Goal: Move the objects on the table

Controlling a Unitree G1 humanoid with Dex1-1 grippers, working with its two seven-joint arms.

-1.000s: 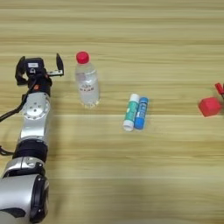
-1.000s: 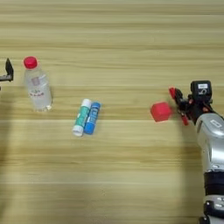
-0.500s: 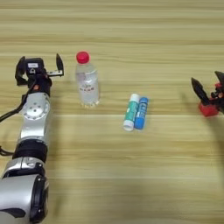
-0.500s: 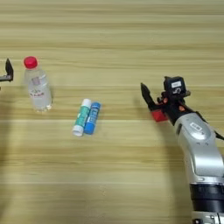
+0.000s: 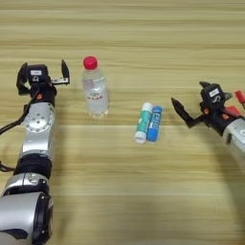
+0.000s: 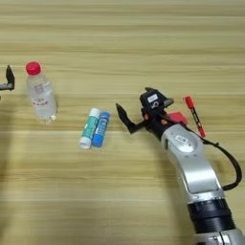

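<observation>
A clear plastic bottle (image 5: 94, 91) with a red cap stands upright left of centre. A green-and-white tube (image 5: 143, 123) and a blue tube (image 5: 154, 123) lie side by side in the middle, touching. My right gripper (image 6: 135, 105) is open just right of the blue tube, with nothing between its fingers. The small red cube (image 6: 178, 117) sits behind that gripper's wrist, partly hidden. The slim red-and-black marker (image 6: 194, 116) lies right of the cube. My left gripper (image 5: 43, 76) stands open left of the bottle and holds nothing.
The wooden table (image 5: 124, 28) fills the view. My left arm (image 5: 36, 143) runs along the left side. My right arm (image 6: 196, 177) crosses the lower right, with a black cable looping beside it.
My right gripper has swept left from the right edge, past the red cube, to a spot near the blue tube. The left arm, bottle and tubes stayed put.
</observation>
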